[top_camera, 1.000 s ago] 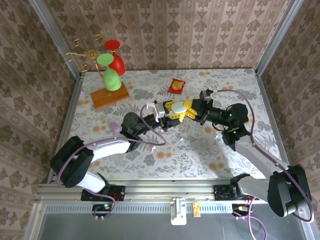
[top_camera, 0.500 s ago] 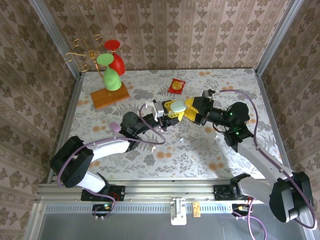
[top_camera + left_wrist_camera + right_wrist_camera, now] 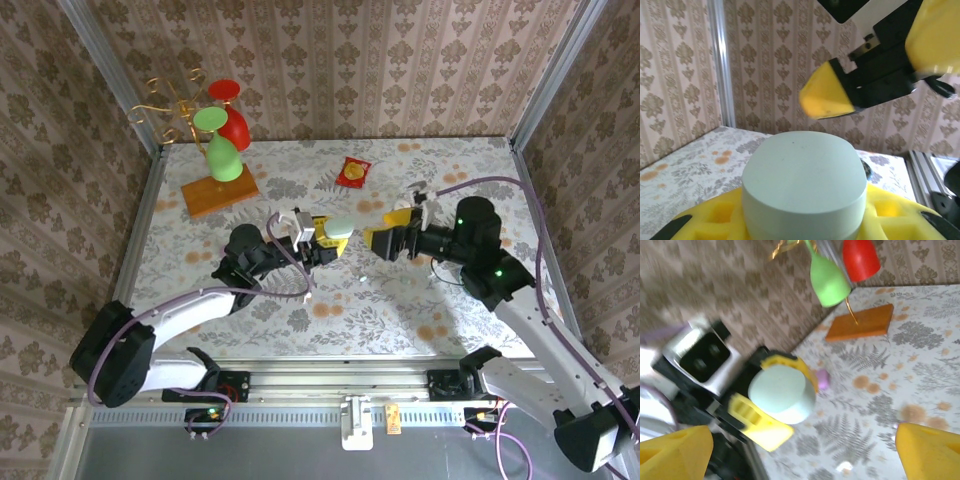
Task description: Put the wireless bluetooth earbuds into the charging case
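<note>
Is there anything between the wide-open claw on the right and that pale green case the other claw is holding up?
Nothing visible stands in the way. The right gripper, jaws wide open, faces the pale green case, which is clamped in the left gripper, and there is just bare air between them.

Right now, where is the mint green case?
In the top view, the case is near the middle of the table, gripped by the left tool, just left of the open right tool.
</note>
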